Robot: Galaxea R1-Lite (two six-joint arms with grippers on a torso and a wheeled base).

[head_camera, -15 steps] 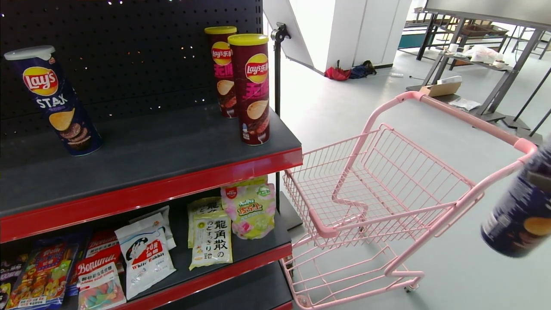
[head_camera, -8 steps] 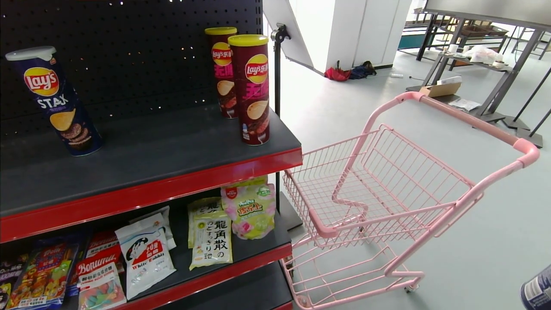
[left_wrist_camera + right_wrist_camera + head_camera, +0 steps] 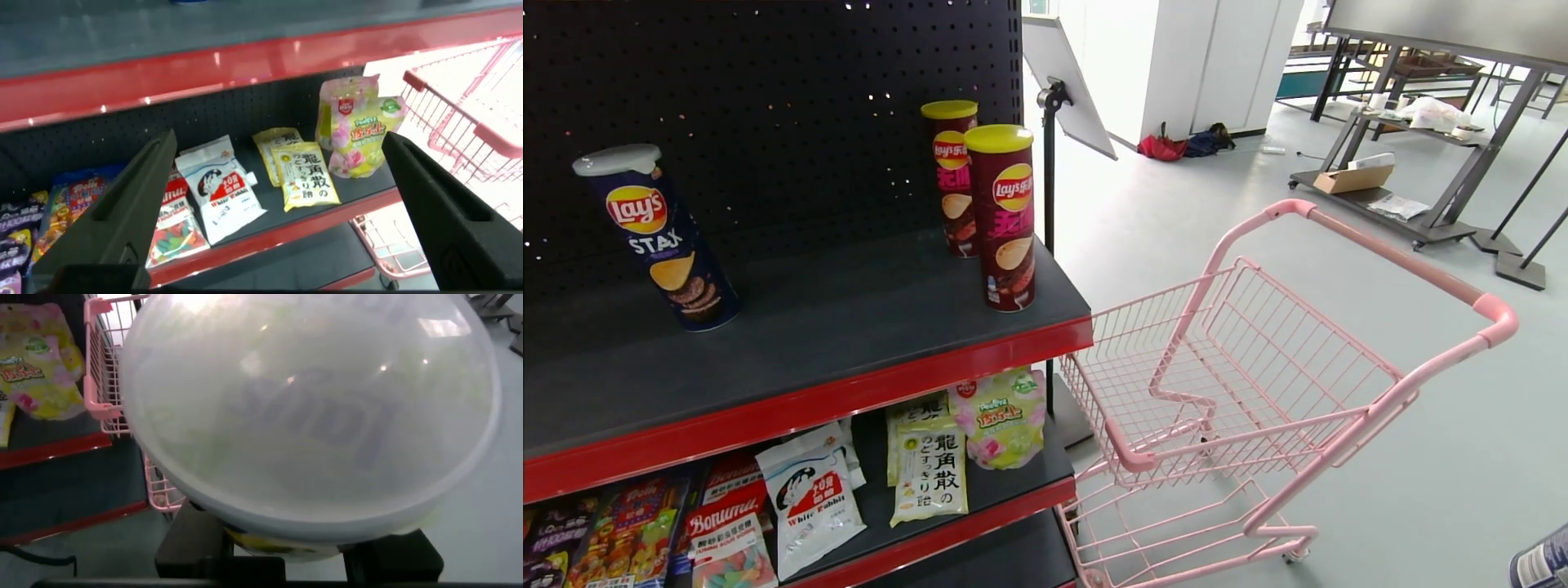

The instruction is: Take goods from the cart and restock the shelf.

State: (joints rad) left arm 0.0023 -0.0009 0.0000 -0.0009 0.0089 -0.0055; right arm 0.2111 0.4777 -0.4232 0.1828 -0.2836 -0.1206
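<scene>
Left gripper [image 3: 279,137] sits spread and empty facing the lower shelf [image 3: 286,234] (snack bags [image 3: 221,196] ahead); right gripper [image 3: 294,567] clamps the chip can [image 3: 310,416] low beside the cart [image 3: 1388,245].

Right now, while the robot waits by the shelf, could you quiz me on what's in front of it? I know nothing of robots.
1. True or false: the cart has goods in it.
2. How many red cans stand on the top shelf? A: one. B: two. C: three.
3. Fill in the blank: the left gripper faces the lower shelf with its fingers ____.

Key: 1 false; 2 B; 3 open.
</scene>
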